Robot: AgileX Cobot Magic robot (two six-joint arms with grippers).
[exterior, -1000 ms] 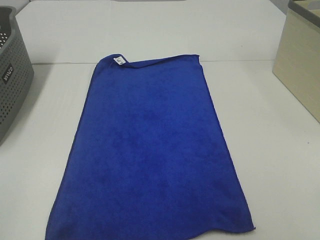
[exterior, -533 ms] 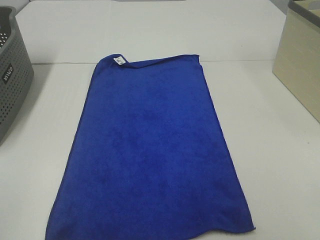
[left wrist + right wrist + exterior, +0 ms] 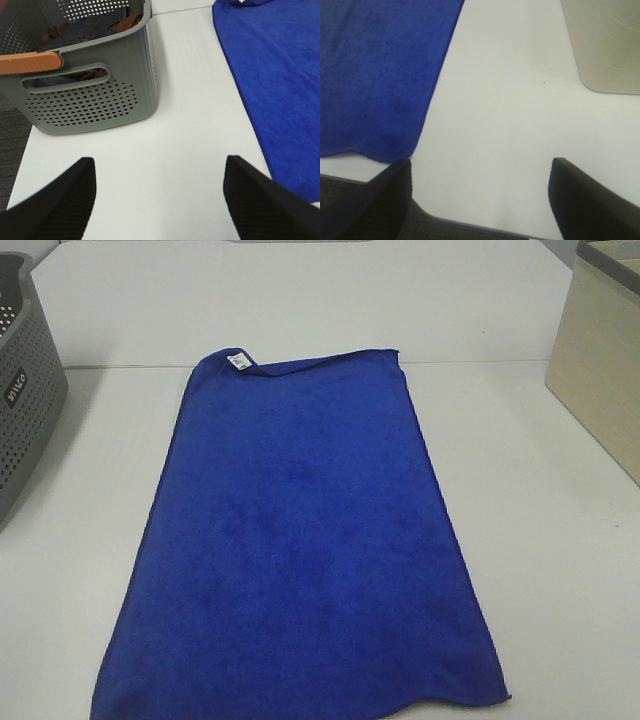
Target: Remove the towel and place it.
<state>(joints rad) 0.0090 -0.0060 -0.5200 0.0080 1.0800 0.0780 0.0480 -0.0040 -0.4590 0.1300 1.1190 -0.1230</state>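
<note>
The royal-blue towel [image 3: 300, 540] lies spread flat down the middle of the white table [image 3: 550, 540], a small white label [image 3: 238, 361] at its far left corner. Neither arm shows in the high view. In the left wrist view my left gripper [image 3: 159, 187] hangs open over bare table between the grey basket [image 3: 85, 100] and the towel's edge [image 3: 270, 75], holding nothing. In the right wrist view my right gripper [image 3: 481, 192] stands open above the table's front edge, beside the towel's near right corner [image 3: 375, 90], also holding nothing.
The grey perforated basket [image 3: 25, 410] stands at the far left with dark and brown cloths inside and an orange handle [image 3: 30, 62]. A beige box [image 3: 600, 360] stands at the right edge. Bare white table lies on both sides of the towel.
</note>
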